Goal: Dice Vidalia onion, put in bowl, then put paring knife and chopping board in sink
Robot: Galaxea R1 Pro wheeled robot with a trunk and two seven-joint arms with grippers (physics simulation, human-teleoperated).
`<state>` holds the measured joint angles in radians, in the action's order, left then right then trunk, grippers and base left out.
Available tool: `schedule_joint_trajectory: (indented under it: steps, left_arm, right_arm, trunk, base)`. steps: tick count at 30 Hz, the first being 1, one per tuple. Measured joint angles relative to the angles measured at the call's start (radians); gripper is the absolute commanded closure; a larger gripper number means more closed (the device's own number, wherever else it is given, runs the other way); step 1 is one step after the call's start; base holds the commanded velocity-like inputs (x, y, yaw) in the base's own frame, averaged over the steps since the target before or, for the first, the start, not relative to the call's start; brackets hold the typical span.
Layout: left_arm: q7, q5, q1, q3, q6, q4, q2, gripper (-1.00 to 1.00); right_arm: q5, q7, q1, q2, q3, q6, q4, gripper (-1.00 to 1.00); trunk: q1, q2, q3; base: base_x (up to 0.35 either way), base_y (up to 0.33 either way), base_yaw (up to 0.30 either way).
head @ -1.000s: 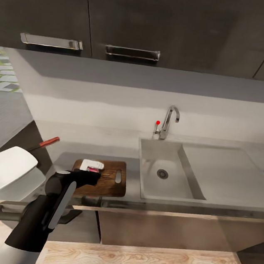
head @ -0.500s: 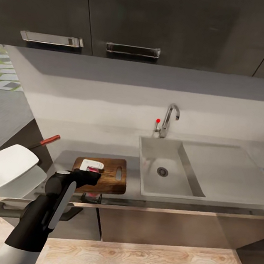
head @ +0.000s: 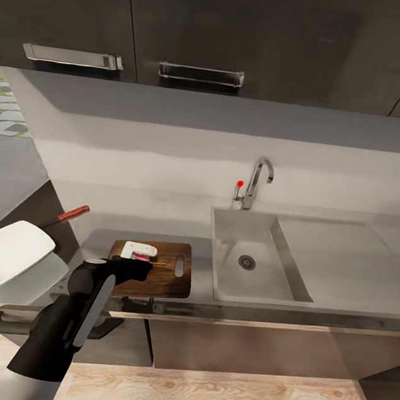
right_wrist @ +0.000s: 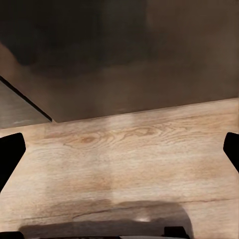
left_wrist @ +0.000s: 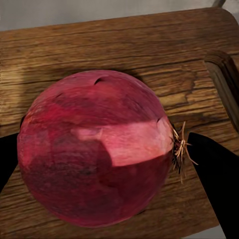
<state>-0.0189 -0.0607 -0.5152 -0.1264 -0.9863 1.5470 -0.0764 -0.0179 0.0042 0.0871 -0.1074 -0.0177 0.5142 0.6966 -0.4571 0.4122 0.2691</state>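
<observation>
**Onion parked on the board, ready for the knife**

Your left gripper [left_wrist: 112, 159] sits low over the chopping board [head: 164, 271], its two dark fingers [left_wrist: 219, 184] set either side of the red-skinned onion [left_wrist: 97, 147]. In the left wrist view the onion rests on the wood grain near the board's slot-shaped handle hole. Whether the fingers press its skin or stand just clear, I cannot tell, so treat the grip as unconfirmed. The onion belongs here because the board gives a flat cutting surface, so the first step looks done.

The paring knife [head: 71, 214] lies on the countertop [head: 134, 216] behind the white bowl [head: 7, 259], its red handle pointing up and away from the bowl. The bowl sits at the counter's left end, close enough to receive the dice without a long carry. The sink [head: 245, 263] is just to the right of the board.

Your right gripper [right_wrist: 119, 164] hangs with its fingers spread wide over the pale wooden floor, holding nothing. It is the free hand for the knife, so bring it up to the counter.
</observation>
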Motion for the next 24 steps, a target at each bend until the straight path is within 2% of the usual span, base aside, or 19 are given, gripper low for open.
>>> schedule_joint_trajectory:
  steps: [18,24]
  left_arm:
    - [0.0,-0.001,0.001,-0.001,0.0,0.0,0.0,1.0]
    - [0.0,0.0,0.0,-0.001,0.0,0.0,0.0,1.0]
  right_arm:
    - [0.0,0.0,0.0,0.0,0.0,0.0,0.0,-1.0]
    - [0.0,0.0,0.0,0.0,0.0,0.0,0.0,-1.0]
  trunk:
    - [0.0,0.0,0.013]
    - [0.0,0.0,0.013]
  base:
    - [0.0,0.0,0.0]
    - [0.106,0.0,0.0]
